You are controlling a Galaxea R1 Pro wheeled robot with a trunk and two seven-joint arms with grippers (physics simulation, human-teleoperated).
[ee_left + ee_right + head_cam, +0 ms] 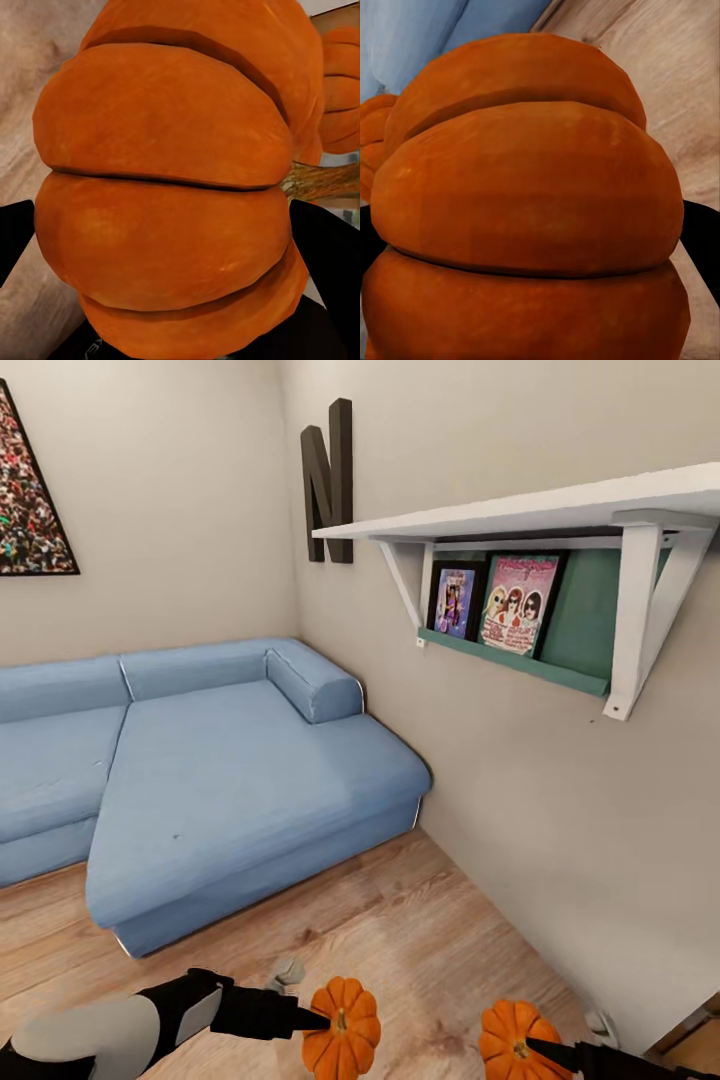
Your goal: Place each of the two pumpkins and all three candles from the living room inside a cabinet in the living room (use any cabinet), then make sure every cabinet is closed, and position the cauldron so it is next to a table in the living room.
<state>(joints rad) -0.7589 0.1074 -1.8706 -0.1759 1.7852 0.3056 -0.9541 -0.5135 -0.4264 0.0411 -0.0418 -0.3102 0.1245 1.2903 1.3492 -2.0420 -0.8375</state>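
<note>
A crowd poster (30, 500) is hanging on the far wall at the left, above a blue sofa (200, 780) that is filling the corner and stretching onto the wood floor (420, 950). Low in the head view, the left arm (150, 1015) is reaching in from the left, its gripper (325, 1020) closing on the left pumpkin (342, 1028) and holding it above the floor. In the left wrist view that pumpkin (165, 202) is sitting between the two dark fingers (330, 262), with its stem pointing off to one side and the other pumpkin (341, 97) showing just beyond it. A small grey object (288, 972) is lying on the floor behind the arm; what it is cannot be told. Further right, a dark letter N (330, 480) is hanging on the side wall, and beside it a white shelf (540, 510) is carrying two framed pictures (495, 600) on a green ledge beneath. At the bottom right, the right gripper (535, 1048) is gripping the right pumpkin (515, 1042), near the left one but apart from it. In the right wrist view this pumpkin (525, 217) is wedged between the dark fingers (701, 240), the sofa and floor lying behind.
</note>
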